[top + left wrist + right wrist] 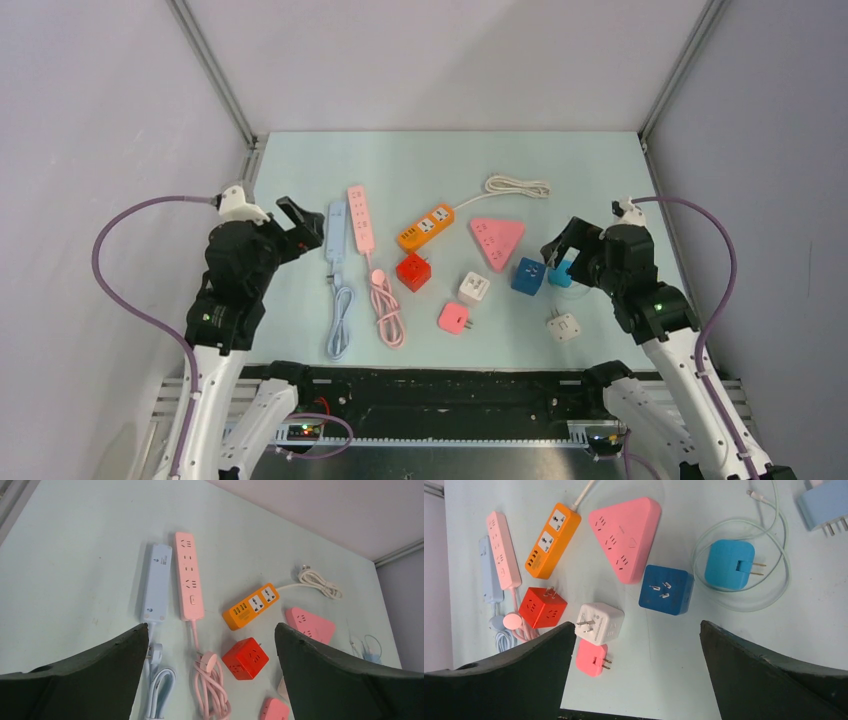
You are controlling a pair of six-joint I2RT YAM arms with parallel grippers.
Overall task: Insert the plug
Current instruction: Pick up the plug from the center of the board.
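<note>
While both my arms hang above the table [440, 160], my left jaws stand wide open and empty at its left side, near the pale blue power strip [335, 229]. My right jaws gape just as wide, holding nothing, beside the light blue adapter [561, 274]. The pink strip [361, 219] lies flat. Its round plug [378, 275] rests unplugged at the top of its coiled cord [388, 318], just beside the red cube socket [413, 271].
</note>
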